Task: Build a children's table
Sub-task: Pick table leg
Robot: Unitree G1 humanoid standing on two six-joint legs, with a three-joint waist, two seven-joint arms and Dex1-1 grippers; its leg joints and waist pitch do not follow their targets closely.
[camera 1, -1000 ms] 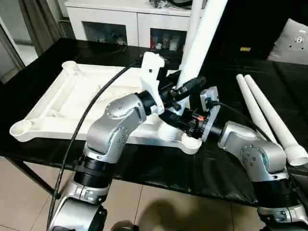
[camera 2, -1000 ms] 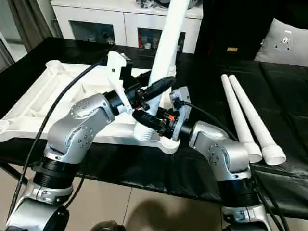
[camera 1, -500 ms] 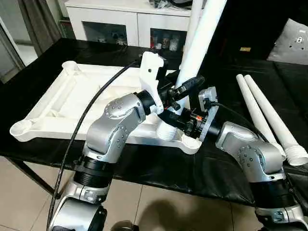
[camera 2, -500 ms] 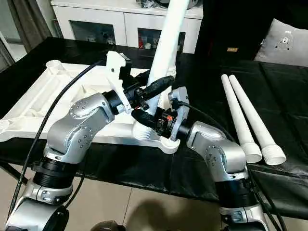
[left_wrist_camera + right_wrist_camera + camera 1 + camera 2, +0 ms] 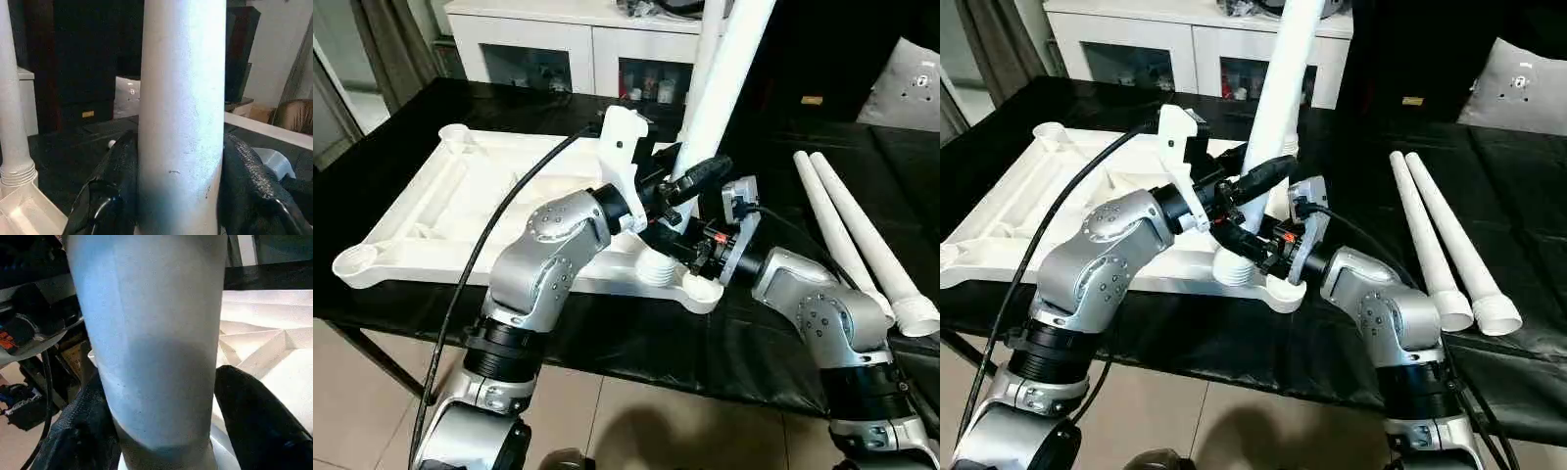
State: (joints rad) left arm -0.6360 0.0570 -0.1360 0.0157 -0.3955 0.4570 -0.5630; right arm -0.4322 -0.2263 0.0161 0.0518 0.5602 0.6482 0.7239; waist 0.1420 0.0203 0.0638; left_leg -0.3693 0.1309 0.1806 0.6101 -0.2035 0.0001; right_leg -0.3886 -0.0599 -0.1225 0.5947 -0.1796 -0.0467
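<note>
The children's table top (image 5: pixel 460 196) lies ribbed side up on the black work table. One white leg (image 5: pixel 724 69) stands upright at the top's near right corner socket (image 5: pixel 700 289), its threaded end (image 5: pixel 656 269) just left of the socket. My left gripper (image 5: pixel 690 186) is shut on this leg, both fingers (image 5: pixel 112 181) pressed to its sides. Lower down, my right gripper (image 5: pixel 671 245) is open astride the same leg, with a slim gap beside one finger (image 5: pixel 254 421). A second leg (image 5: pixel 12 112) stands in a far corner socket. Two loose legs (image 5: pixel 847 225) lie to the right.
A white cabinet with glass doors (image 5: pixel 558 49) stands behind the black table. A grey cushion (image 5: pixel 915 83) sits at the far right. My left arm's black cable (image 5: pixel 480 255) hangs over the table's front edge, with tiled floor (image 5: pixel 372 411) below.
My right gripper's fingers have spread a little around the leg's lower part, and its wrist has shifted slightly. The left gripper and the leg stay as they were.
</note>
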